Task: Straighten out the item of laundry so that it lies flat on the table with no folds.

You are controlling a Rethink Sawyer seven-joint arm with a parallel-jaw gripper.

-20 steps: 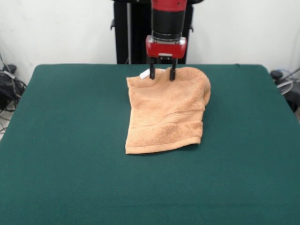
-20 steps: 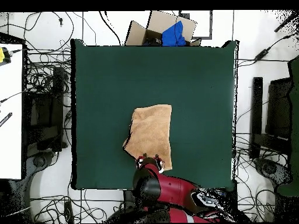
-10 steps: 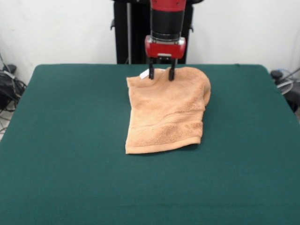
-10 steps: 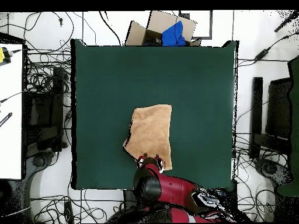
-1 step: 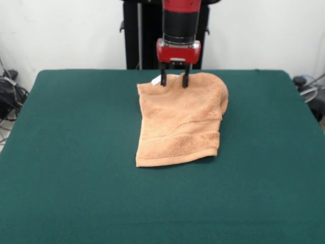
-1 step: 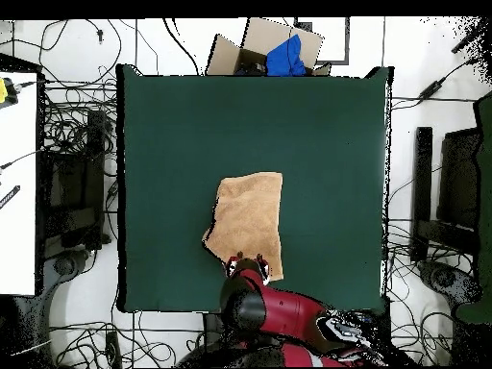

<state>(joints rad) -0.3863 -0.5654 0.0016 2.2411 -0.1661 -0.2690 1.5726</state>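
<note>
The item of laundry [image 5: 180, 119], an orange-tan towel, lies folded over on itself in the middle of the green table [image 5: 71, 152]. Its far right corner bulges in a rounded fold, a woven band crosses it near the front edge, and a white tag [image 5: 156, 80] sticks out at the far left corner. My gripper [image 5: 174, 81] stands open at the towel's far edge, its two black fingers [image 5: 163, 80] pointing down, with the tips at the cloth. From above, the towel [image 6: 248, 219] sits near the table's lower edge and the gripper [image 6: 247, 260] is at its bottom end.
Green table surface [image 6: 173, 135] spreads wide to the left, right and front of the towel. Off the table's top edge in the overhead view stands a cardboard box [image 6: 274, 48] with blue cloth in it. Cables and equipment lie on the floor round the table.
The gripper has stayed still at the towel's far edge. The towel keeps its shape and place.
</note>
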